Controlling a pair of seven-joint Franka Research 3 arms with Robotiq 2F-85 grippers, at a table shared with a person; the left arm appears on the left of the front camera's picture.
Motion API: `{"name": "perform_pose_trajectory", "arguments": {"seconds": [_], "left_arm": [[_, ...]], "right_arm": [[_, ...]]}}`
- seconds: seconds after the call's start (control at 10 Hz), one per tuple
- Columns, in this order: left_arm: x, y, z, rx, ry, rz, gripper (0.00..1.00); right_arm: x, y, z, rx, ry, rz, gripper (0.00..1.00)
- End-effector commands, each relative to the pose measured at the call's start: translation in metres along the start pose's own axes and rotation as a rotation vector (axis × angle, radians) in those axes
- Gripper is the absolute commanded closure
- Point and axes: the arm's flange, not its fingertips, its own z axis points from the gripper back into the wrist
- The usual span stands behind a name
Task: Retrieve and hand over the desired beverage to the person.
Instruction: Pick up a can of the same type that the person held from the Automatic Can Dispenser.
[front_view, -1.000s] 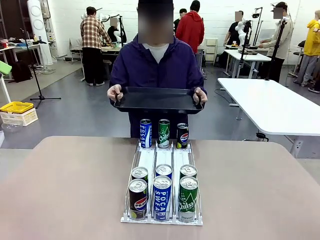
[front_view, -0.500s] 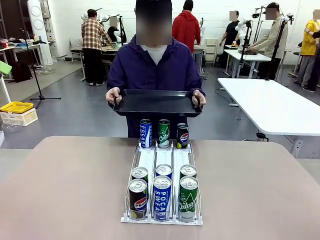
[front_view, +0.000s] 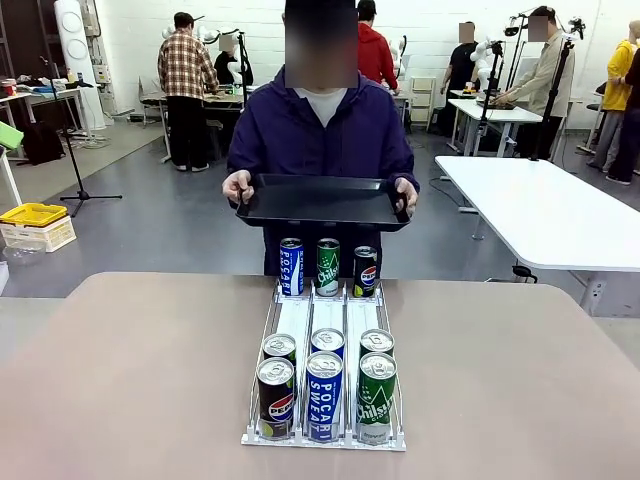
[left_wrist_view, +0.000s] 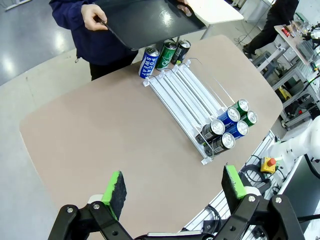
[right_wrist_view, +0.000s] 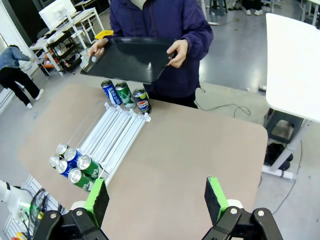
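The person (front_view: 320, 135) in a dark purple jacket stands at the table's far side, holding a black tray (front_view: 322, 200) level in both hands. A white three-lane rack (front_view: 327, 320) lies along the middle of the table. At its near end stand a Pepsi can (front_view: 276, 398), a blue Pocari Sweat can (front_view: 324, 396) and a green can (front_view: 376, 396), with three more behind them. A blue can (front_view: 291, 266), a green can (front_view: 328, 266) and a Pepsi can (front_view: 365, 271) stand at its far end. My left gripper (left_wrist_view: 174, 187) and right gripper (right_wrist_view: 156, 198) hang open high above the table, empty.
The tan table (front_view: 130, 370) has bare room on both sides of the rack. A white table (front_view: 550, 210) stands off to the right and a yellow crate (front_view: 35, 215) on the floor to the left. Other people work farther back.
The person has shifted slightly to the right with the tray. The cans and rack have not moved.
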Motion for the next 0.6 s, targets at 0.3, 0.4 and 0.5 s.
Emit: {"name": "perform_pose_trajectory", "arguments": {"seconds": [0.3, 0.4, 0.5], "left_arm": [[0.0014, 0.0017, 0.0016, -0.009, -0.005, -0.015, 0.0], [0.0014, 0.0017, 0.0016, -0.009, -0.005, -0.015, 0.0], [0.0014, 0.0017, 0.0016, -0.009, -0.005, -0.015, 0.0]], "right_arm": [[-0.0001, -0.0003, -0.001, 0.008, 0.0, 0.002, 0.0], [-0.0001, -0.0003, -0.001, 0.008, 0.0, 0.002, 0.0], [-0.0001, -0.0003, -0.001, 0.008, 0.0, 0.002, 0.0]]}}
